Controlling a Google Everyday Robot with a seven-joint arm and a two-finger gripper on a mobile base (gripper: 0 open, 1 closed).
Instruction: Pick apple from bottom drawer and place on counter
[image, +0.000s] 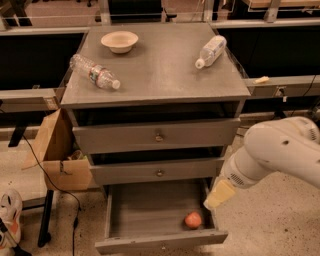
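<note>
Overall: a grey cabinet with three drawers stood on a speckled floor and was seen from above and from the front.
Apple (193, 220): it lay inside the bottom drawer (150, 212), in the front right part, near the front panel and the right wall. Nothing was touching it.
Bottom drawer: it was the lowest one and was pulled far out, so its inside floor was visible.
End effector (219, 195): it was pale yellow and hung over the right side of the open bottom drawer, just above the apple and a little to its right, apart from it. Whether it was open or closed, I cannot tell.
Arm (280, 150): it was white and thick, and stretched from the right edge of the view down toward the left, ending at the end effector.
Worktop (160, 70): it carried three things, well apart from each other.
Bowl (119, 41): it was beige and stood upright at the back left of the worktop.
Clear bottle (94, 71): it lay on its side near the left edge of the worktop.
White bottle (210, 51): it lay on its side at the back right of the worktop.
Upper drawers: the top drawer (157, 136) and the middle drawer (157, 171) each had a dark gap above the front.
Cardboard box (57, 150): it stood just beside the left side of the cabinet.
Shoe (10, 212): it was white and lay on the floor at the lower left.
</note>
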